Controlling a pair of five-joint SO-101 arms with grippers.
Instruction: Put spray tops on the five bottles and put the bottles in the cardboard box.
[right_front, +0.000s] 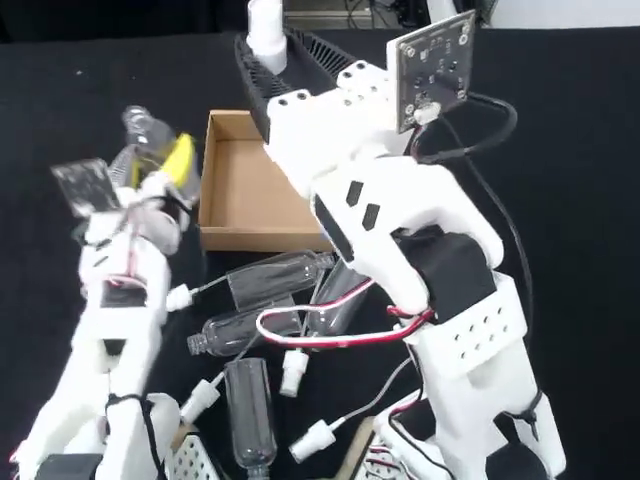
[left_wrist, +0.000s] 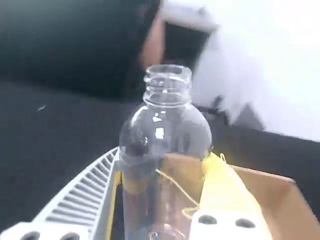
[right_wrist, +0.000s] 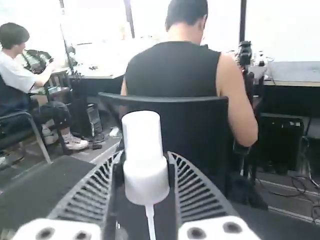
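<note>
Robotics lab in shared office-type workrm. Evidence: worktable (right_front: 580, 150) draped in black cloth, two white robot arms (right_front: 400, 210) side by side on it, red+white wiring (right_front: 262, 322) exposed, bare camera board (right_front: 435, 65) on one wrist. Room behind: black office chair (right_wrist: 165, 107), desks (right_wrist: 292, 80) along bright windows (right_wrist: 280, 30), PC tower (right_wrist: 90, 117) on floor, cables (right_wrist: 305, 175) trailing under desk, cluttered benchtop (right_wrist: 95, 67) w/ equipment

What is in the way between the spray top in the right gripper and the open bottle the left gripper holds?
Nothing visible. The spray top and the bottle are apart with open space between them; the cardboard box lies beside the bottle.
</note>
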